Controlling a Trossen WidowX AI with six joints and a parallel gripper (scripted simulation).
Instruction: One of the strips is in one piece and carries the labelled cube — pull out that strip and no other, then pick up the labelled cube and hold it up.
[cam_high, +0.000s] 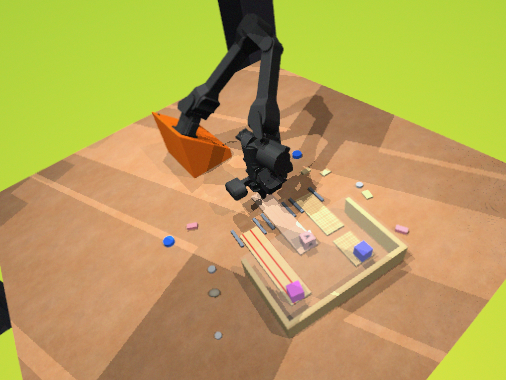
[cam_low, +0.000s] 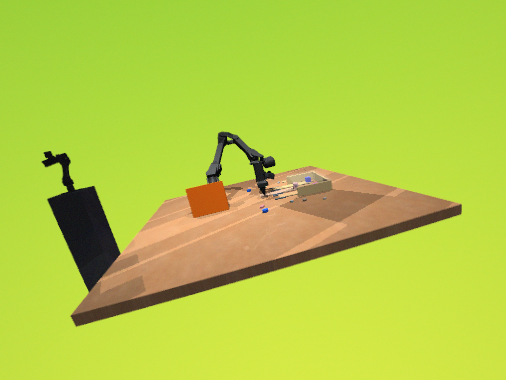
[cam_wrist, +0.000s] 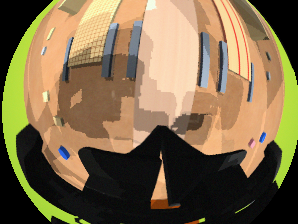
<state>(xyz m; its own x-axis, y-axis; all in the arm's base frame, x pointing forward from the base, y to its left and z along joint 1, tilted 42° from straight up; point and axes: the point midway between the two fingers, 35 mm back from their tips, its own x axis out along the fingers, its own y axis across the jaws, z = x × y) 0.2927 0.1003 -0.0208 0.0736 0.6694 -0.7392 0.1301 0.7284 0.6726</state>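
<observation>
Gripper (cam_high: 257, 199) sitting pressed together on near end of plain pale strip (cam_high: 282, 220), toward table middle — pinching nothing thick. Labelled cube (cam_high: 308, 238) riding strip's far end, lying at open mouth of walled tray (cam_high: 345, 287). Pull seemingly underway — cube pickup, lift remaining.

The surface (cam_high: 100, 280) is a wooden board in lighter and darker brown bands. On it rest an orange wedge-shaped block (cam_high: 192, 147), a low three-walled tan frame (cam_high: 345, 290), three strips running out of the frame's open side, short grey-blue bars (cam_high: 260, 225) beside them, and scattered small pieces: blue discs (cam_high: 169, 241), grey pebbles (cam_high: 214, 292), pink tiles (cam_high: 401, 229) and pale yellow tiles (cam_high: 367, 194).
</observation>
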